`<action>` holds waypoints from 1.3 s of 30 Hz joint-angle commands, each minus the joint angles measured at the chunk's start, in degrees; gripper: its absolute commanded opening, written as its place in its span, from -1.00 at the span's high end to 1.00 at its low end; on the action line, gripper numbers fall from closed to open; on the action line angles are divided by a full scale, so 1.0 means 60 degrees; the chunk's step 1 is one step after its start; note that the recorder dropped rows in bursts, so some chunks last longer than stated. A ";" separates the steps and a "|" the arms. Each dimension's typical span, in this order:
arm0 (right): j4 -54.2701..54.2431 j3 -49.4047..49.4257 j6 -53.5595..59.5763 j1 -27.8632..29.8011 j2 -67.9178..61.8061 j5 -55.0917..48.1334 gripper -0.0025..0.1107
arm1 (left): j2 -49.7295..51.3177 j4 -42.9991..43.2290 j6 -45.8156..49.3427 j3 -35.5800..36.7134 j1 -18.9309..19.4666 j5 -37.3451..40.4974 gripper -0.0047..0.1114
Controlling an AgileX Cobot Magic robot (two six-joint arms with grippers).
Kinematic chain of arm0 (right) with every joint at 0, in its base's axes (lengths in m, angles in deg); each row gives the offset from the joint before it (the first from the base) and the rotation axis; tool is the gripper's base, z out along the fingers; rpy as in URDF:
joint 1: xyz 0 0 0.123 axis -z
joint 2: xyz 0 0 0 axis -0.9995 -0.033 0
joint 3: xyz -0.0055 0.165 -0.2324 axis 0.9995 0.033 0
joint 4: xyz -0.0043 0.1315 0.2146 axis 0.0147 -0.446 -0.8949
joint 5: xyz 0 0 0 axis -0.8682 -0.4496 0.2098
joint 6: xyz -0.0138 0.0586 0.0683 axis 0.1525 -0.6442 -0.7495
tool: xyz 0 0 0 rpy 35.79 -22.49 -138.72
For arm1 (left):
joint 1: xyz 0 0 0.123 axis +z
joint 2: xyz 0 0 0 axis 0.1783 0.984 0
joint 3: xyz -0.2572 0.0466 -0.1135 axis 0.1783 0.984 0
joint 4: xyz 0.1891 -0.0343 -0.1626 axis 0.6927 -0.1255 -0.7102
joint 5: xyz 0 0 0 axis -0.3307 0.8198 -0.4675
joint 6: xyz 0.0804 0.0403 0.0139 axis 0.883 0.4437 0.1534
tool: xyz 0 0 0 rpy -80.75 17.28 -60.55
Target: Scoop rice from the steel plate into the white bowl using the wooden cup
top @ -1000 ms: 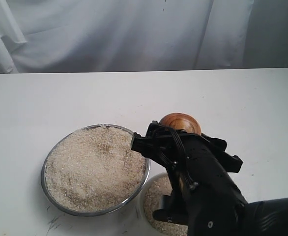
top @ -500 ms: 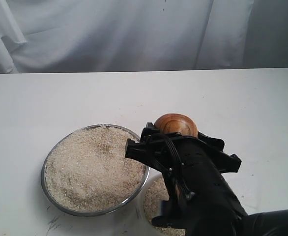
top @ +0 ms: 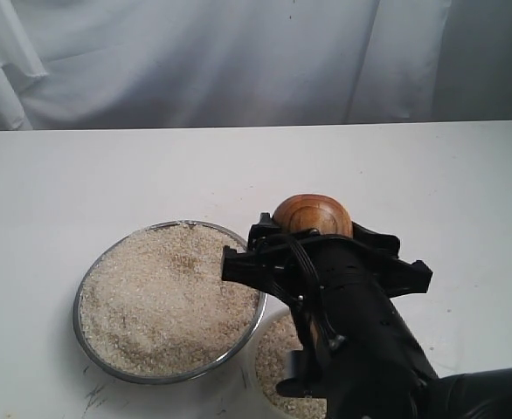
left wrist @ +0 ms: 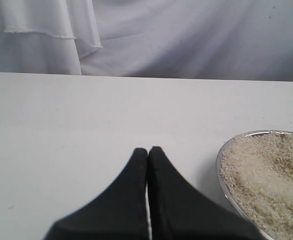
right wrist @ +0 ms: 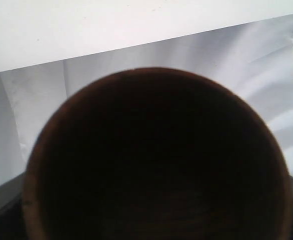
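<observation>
Near the front edge of the table [top: 107,175], toward its middle, the right gripper [top: 319,253] is grasping the wooden cup [top: 313,214] and holding it in the air, tipped so that its rounded base is pointing up. The cup is hanging just beside the steel plate's [top: 79,323] right rim and above the far side of the white bowl [top: 256,371]. In the right wrist view its mouth is facing the camera and showing only a dark inside, with no grains to be made out, so it is probably empty.

Judging by that, the arm is sitting between scoops: one load seems tipped out and the next not yet taken. The next move is calling for the cup to swing over the plate, bring its mouth down toward the heap and dig in at a shallow angle, without knocking the thin rim or pushing grains over it.

Rice [top: 164,297] is filling the plate almost to its rim in a broad mound. The bowl, just beside the plate at the front edge and partly hidden under the arm, is holding a lower layer of rice.

The left gripper [left wrist: 147,152] is pressing its tips together on nothing, sitting high over bare table near the plate.
</observation>
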 commanded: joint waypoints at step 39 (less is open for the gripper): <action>-0.8815 -0.4336 -0.4767 0.4903 -0.1124 0.7718 0.96 | -0.0048 -0.0007 -0.0030 0.0043 -0.0015 -0.0060 0.92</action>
